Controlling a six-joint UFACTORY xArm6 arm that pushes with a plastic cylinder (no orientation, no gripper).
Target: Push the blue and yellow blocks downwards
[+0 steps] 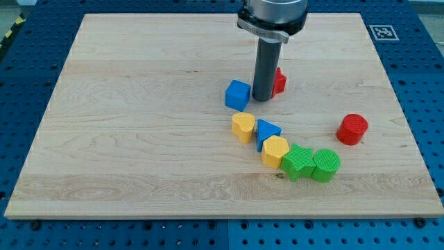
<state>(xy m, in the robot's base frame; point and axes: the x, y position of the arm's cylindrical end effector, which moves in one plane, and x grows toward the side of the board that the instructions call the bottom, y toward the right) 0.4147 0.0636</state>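
A blue cube sits near the board's middle. My tip stands just to its right, close to it, with a red block partly hidden behind the rod. Below, a yellow heart-shaped block touches a blue triangular block. A yellow hexagonal block lies just below the blue triangle, in the same curved row.
A green star-shaped block and a green cylinder continue the row to the view's right. A red cylinder stands alone at the right. The wooden board lies on a blue perforated table.
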